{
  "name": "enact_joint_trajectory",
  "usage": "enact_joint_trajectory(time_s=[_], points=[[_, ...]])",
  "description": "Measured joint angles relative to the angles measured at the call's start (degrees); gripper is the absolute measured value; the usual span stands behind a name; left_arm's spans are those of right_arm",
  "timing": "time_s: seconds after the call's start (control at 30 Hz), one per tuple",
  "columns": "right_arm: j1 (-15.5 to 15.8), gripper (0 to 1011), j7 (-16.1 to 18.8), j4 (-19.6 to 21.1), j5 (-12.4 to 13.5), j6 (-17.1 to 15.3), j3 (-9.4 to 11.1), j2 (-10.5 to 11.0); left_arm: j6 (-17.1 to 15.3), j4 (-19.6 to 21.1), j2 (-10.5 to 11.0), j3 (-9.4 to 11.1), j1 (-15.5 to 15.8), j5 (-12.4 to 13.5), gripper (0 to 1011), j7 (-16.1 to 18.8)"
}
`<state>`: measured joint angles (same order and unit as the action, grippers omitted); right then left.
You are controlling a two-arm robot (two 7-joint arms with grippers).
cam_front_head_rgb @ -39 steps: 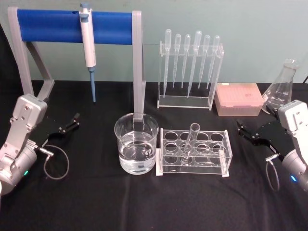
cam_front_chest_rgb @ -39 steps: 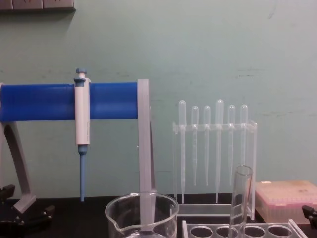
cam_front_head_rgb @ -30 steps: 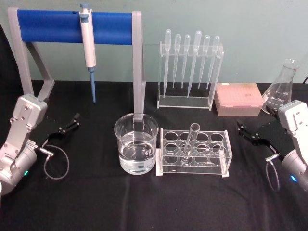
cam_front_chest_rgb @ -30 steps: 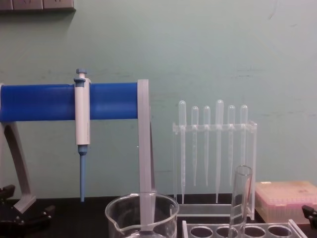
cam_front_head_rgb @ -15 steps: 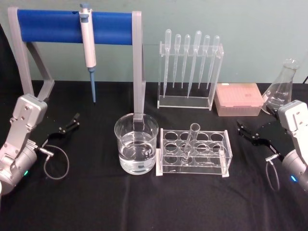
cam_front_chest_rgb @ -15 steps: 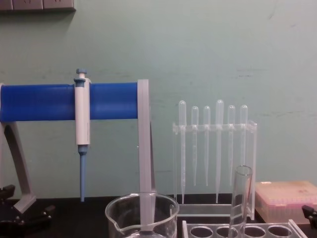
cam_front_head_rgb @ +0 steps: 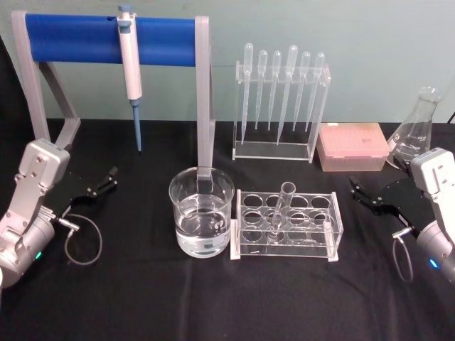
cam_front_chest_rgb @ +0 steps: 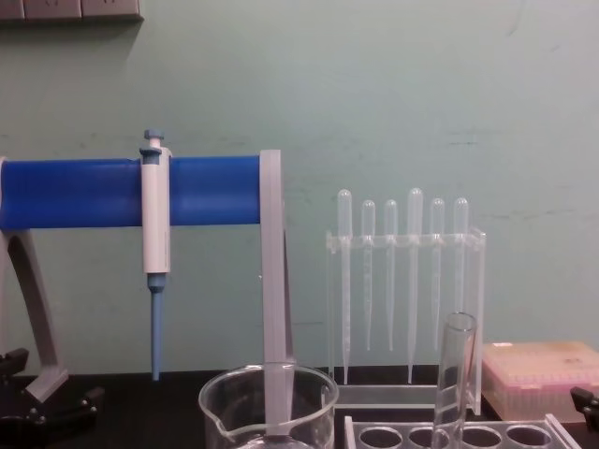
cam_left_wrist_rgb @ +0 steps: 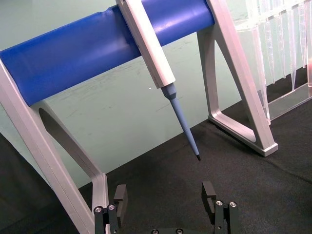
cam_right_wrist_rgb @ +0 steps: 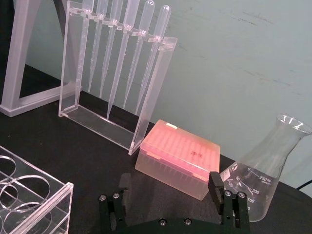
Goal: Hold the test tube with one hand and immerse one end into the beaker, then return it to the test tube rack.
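With nothing yet begun, the test tube [cam_front_head_rgb: 281, 209] stands in its rack [cam_front_head_rgb: 334, 229] beside the beaker [cam_front_head_rgb: 201, 213], while the left gripper [cam_front_head_rgb: 110, 178] and right gripper [cam_front_head_rgb: 357, 192] wait empty, fingers apart.

On the glass flask [cam_right_wrist_rgb: 265, 181] there's a white printed scale: "250 ml" up top, then "200", "150" and "100" stepping down its side toward the base.

Head view sits high, angled down over the whole black table [cam_front_head_rgb: 142, 298]. Chest view is low and level, close behind the beaker [cam_front_chest_rgb: 234, 412], facing the wall [cam_front_chest_rgb: 421, 94]. Both share the blue stand [cam_front_head_rgb: 78, 39] and pipette rack [cam_front_head_rgb: 274, 151]. Left wrist view is near the stand; right wrist view is near the rack, pink box [cam_right_wrist_rgb: 178, 156] and flask [cam_right_wrist_rgb: 265, 175].
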<state>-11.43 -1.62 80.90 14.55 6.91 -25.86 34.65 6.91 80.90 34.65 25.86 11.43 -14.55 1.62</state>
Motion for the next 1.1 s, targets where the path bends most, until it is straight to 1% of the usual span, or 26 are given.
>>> enact_joint_trajectory(time_s=[0.2,0.3,0.4,0.43,0.5,0.53,0.6,0.63,0.77,0.83,0.93,0.97,1.03,1.07,1.1], points=[[0.01,1002,0.22,0.06,-0.04,0.43,0.24,-0.02,0.0,0.0,0.0,0.0,0.0,0.0,1000,0.0],[0.43,1002,1.26,1.26,0.45,1.52,1.26,0.17,0.0,0.0,0.0,0.0,0.0,0.0,1000,0.0],[1.31,1002,2.39,3.32,1.61,1.92,2.63,0.81,0.0,0.0,0.0,0.0,0.0,0.0,1000,0.0],[1.9,1002,3.0,4.46,2.23,1.98,3.28,1.26,0.0,0.0,0.0,0.0,0.0,0.0,1000,0.0],[2.52,1003,3.71,5.72,2.82,2.07,3.94,1.79,0.0,0.0,0.0,0.0,0.0,0.0,1000,0.0],[3.21,1002,4.47,7.02,3.44,2.14,4.68,2.54,0.0,0.0,0.0,0.0,0.0,0.0,1000,0.0],[3.93,1002,5.43,8.34,4.13,2.15,5.37,3.33,0.0,0.0,0.0,0.0,0.0,0.0,1000,0.0],[4.66,1002,6.46,9.54,4.98,2.18,6.09,4.08,0.0,0.0,0.0,0.0,0.0,0.0,1000,0.0],[6.08,1002,8.98,11.68,7.0,2.35,7.61,5.84,0.0,0.0,0.0,0.0,0.0,0.0,1000,0.0],[7.64,1002,13.02,13.46,9.48,2.51,8.84,8.18,0.0,0.0,0.0,0.0,0.0,0.0,1000,0.0],[8.66,1002,17.38,14.4,11.46,2.97,9.39,10.3,0.0,0.0,0.0,0.0,0.0,0.0,1000,0.0],[9.23,1002,20.43,14.79,12.65,3.56,9.54,11.59,0.0,0.0,0.0,0.0,0.0,0.0,1000,0.0],[9.78,1002,24.01,15.06,13.78,4.54,9.63,13.06,0.0,0.0,0.0,0.0,0.0,0.0,1000,0.0],[10.24,1002,27.4,15.23,14.66,5.74,9.64,14.35,0.0,0.0,0.0,0.0,0.0,0.0,1000,0.0],[10.42,1002,29.03,15.28,15.0,6.33,9.63,14.83,0.0,0.0,0.0,0.0,0.0,0.0,1000,0.0]])
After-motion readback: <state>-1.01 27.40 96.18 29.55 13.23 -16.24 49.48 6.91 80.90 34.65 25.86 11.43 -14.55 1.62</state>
